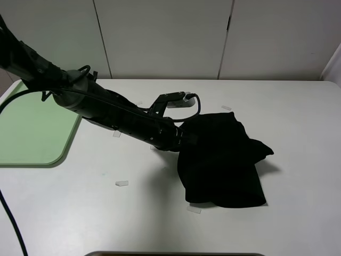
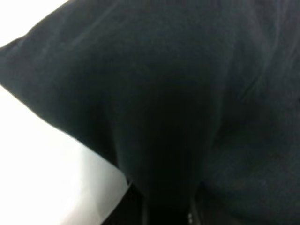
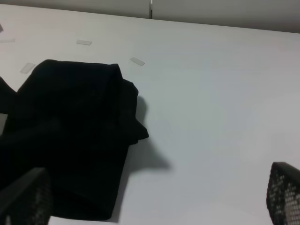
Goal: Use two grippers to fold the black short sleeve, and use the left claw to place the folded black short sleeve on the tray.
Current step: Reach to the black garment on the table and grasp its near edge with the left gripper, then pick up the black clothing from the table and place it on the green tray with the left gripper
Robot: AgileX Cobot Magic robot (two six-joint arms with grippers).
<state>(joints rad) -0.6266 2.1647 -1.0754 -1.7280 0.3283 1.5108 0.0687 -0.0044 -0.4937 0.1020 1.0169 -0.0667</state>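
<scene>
The black short sleeve (image 1: 224, 160) lies crumpled in a folded bundle right of the table's middle. My left claw (image 1: 186, 140) reaches across from the left, and its tip is buried in the bundle's left edge. In the left wrist view the cloth (image 2: 164, 93) fills the frame and gathers into a narrow neck between the dark fingers (image 2: 136, 211), so the claw is shut on it. My right gripper (image 3: 157, 187) shows only in its wrist view, open wide and empty, apart from the shirt (image 3: 70, 131). The pale green tray (image 1: 32, 133) lies at the table's left edge.
Small clear strips lie scattered on the white table, such as one (image 1: 122, 183) in front of the left arm, one (image 1: 193, 209) by the shirt's front edge and one (image 1: 226, 108) behind it. White cabinet doors stand behind the table.
</scene>
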